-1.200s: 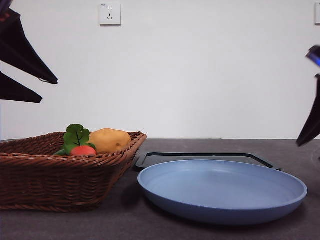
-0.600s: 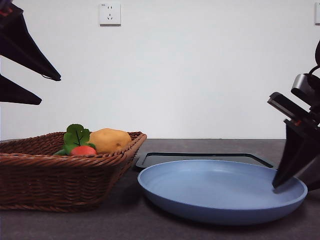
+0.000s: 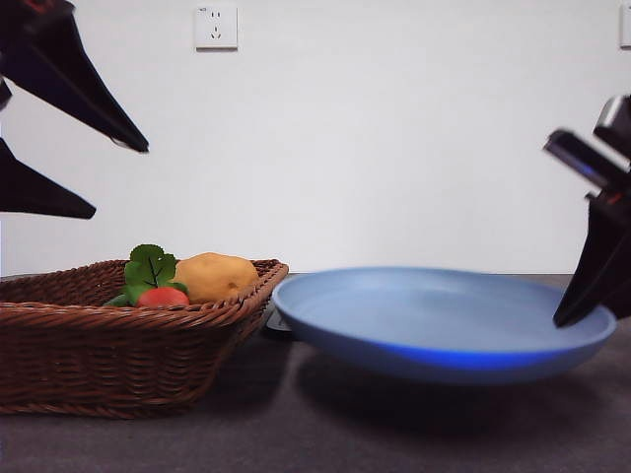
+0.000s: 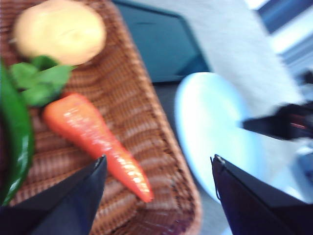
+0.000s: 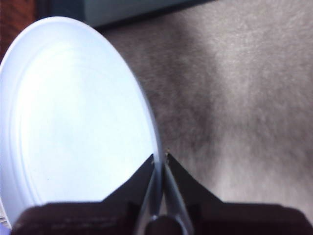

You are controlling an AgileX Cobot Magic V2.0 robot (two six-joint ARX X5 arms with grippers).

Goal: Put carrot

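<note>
The carrot [image 4: 93, 137] lies in the brown wicker basket [image 4: 164, 147], orange-red with green leaves at its thick end. In the front view only its orange end [image 3: 164, 297] and leaves show above the basket's rim [image 3: 99, 315]. My left gripper [image 3: 121, 180] hangs open and empty above the basket; in the left wrist view it [image 4: 159, 157] stands over the carrot's thin end. My right gripper [image 5: 160, 156] is shut on the rim of the blue plate [image 5: 73, 122]. It [image 3: 572, 310] holds the plate [image 3: 444, 315] lifted off the table, to the right of the basket.
A yellow-brown potato [image 3: 215, 276] and a green vegetable [image 4: 14, 142] lie in the basket beside the carrot. A black tray [image 4: 161, 44] lies flat on the dark table behind the plate. A white wall stands at the back.
My right gripper has come down onto the plate's right rim, shut on it and lifted the plate off the table. My left gripper has shifted slightly right above the basket.
</note>
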